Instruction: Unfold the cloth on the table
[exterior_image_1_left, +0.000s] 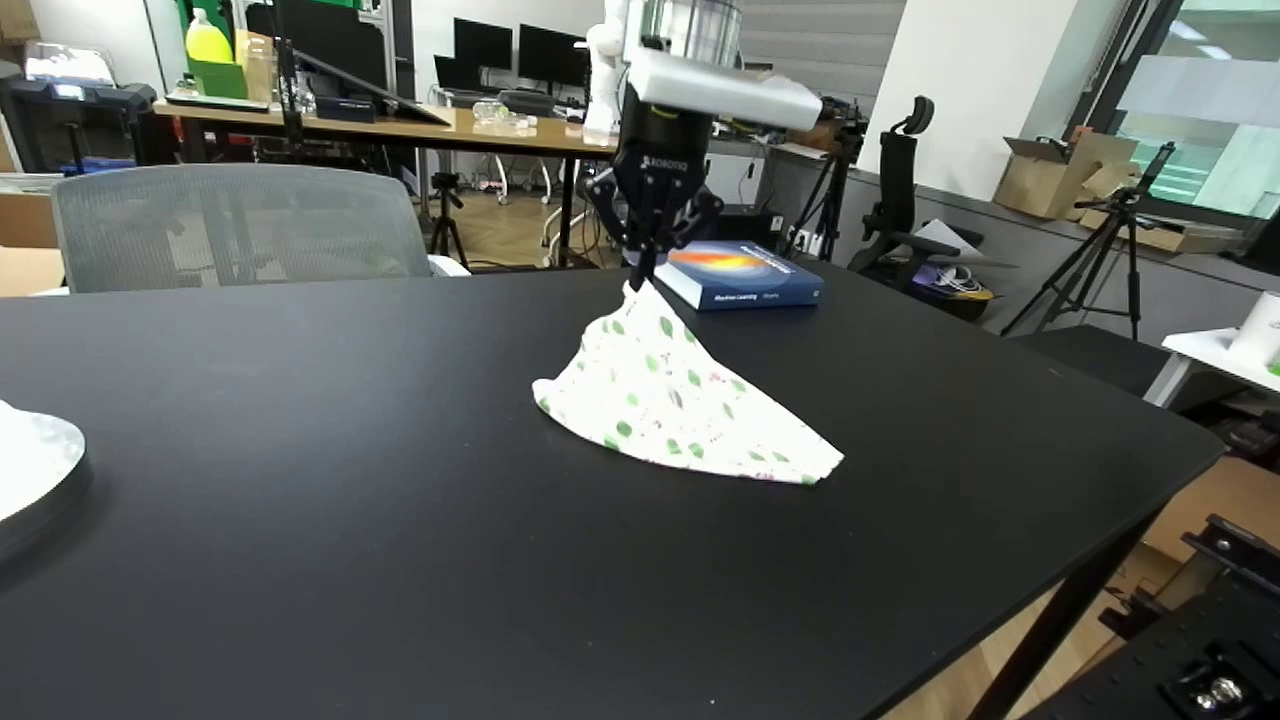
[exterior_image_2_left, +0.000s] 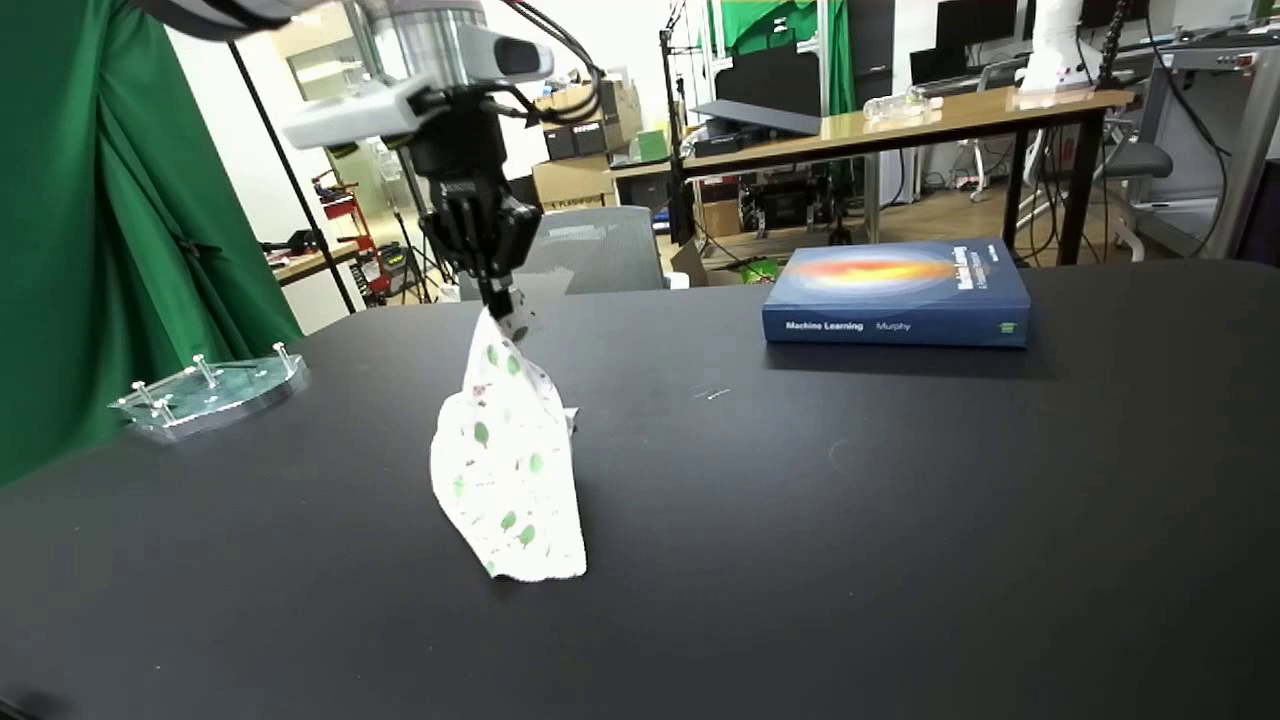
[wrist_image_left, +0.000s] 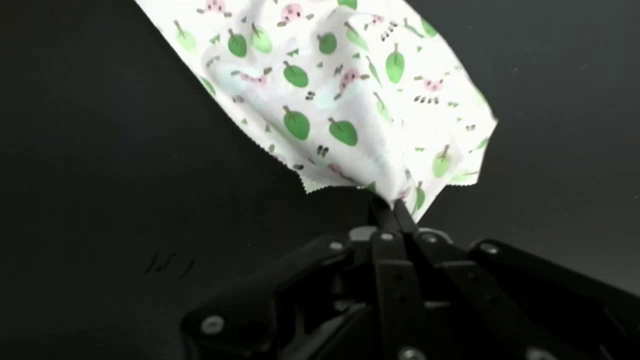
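In an exterior view, a see-through plate (exterior_image_2_left: 215, 392) lay on the table (exterior_image_2_left: 800, 560), well to the left of the book (exterior_image_2_left: 895, 300). No link with the task was found; it sat out of the working area.

Nearer the book, on its left and toward the camera, stood the cloth (exterior_image_2_left: 510, 450), tented: its top was drawn up, its lower edge appeared to meet the table. The gripper (exterior_image_2_left: 497, 304), also left of the book, pinched that top. The wrist view showed the fabric gathered between the fingertips (wrist_image_left: 406, 219); how many layers were caught could not be told. The hold was judged meant to raise the upper layer and draw it over, with friction on the table holding the lower part. Saw-toothed corners showed past the raised part, so a fold beneath was suspected and the unfolding rated incomplete. Had two layers been pinched, the piece would likely drag rather than open.

Farthest right, the book lay flat, cover up, apart from cloth and gripper; a draw away from it was advised, to avoid a snag.
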